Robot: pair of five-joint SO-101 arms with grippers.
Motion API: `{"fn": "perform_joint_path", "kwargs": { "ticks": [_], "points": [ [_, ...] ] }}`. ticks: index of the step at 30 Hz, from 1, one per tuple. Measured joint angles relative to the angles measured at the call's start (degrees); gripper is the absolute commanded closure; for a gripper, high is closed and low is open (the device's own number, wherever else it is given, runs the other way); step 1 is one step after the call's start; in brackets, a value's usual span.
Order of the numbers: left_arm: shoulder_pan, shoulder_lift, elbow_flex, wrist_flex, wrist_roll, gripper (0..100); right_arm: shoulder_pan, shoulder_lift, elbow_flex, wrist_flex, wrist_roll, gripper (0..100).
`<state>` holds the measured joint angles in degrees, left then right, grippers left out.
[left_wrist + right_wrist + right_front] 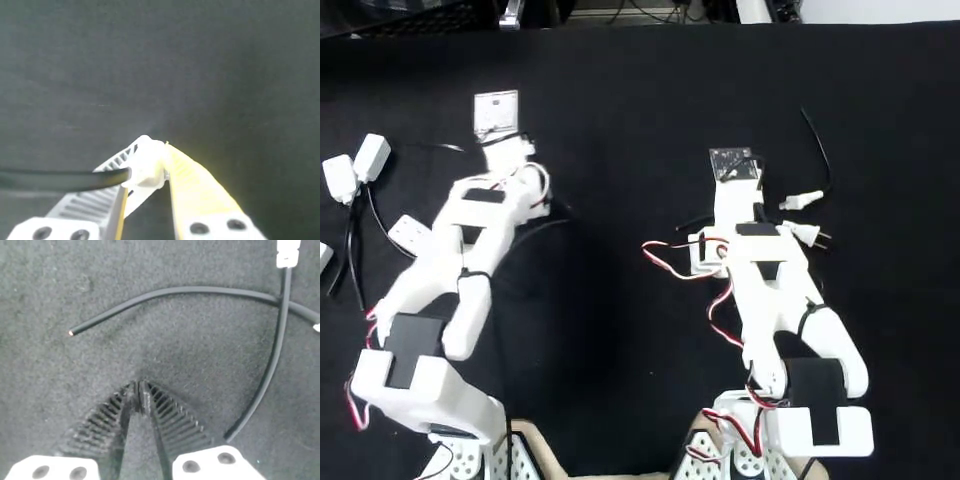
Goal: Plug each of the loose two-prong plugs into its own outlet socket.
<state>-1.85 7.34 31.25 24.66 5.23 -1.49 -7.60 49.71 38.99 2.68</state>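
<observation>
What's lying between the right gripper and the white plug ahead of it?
A cable with a loose cut end runs across between the right gripper and the plug. The right wrist view shows this.

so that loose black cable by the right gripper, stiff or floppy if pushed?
Probably springy rather than limp: the black cable lies in a smooth arc with no kinks. Likely light, being thin with a free end, so a nudge may slide or swing it whole.

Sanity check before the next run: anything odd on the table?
One black cable ends in a bare cut tip on the cloth ahead of the right gripper, that end joined to nothing. Nothing else stands out.
</observation>
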Motion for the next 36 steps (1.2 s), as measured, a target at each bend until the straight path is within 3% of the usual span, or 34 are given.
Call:
{"fn": "perform_joint_path", "kwargs": {
  "ticks": [7, 15, 20, 28, 36],
  "points": [
    [-3.1, -0.3, -0.2, 7.8, -7.8, 97, 0.0, 0.0, 0.0, 0.0, 0.0, 98.7],
    [-3.6, -0.4, -0.4, 12.1, -8.4, 97, 0.0, 0.0, 0.0, -0.2, 0.0, 98.7],
    [-3.8, -0.4, -3.3, 15.9, -0.7, 97, 0.0, 0.0, 0.0, -0.2, 0.0, 98.7],
    [-3.8, 0.4, -12.6, 29.1, 18.7, 97, 0.0, 0.0, 0.0, -0.2, 0.0, 98.7],
    [-3.3, 1.3, -18.2, 31.3, 29.7, 97, 0.0, 0.0, 0.0, -0.2, 0.0, 98.7]
  ]
}}
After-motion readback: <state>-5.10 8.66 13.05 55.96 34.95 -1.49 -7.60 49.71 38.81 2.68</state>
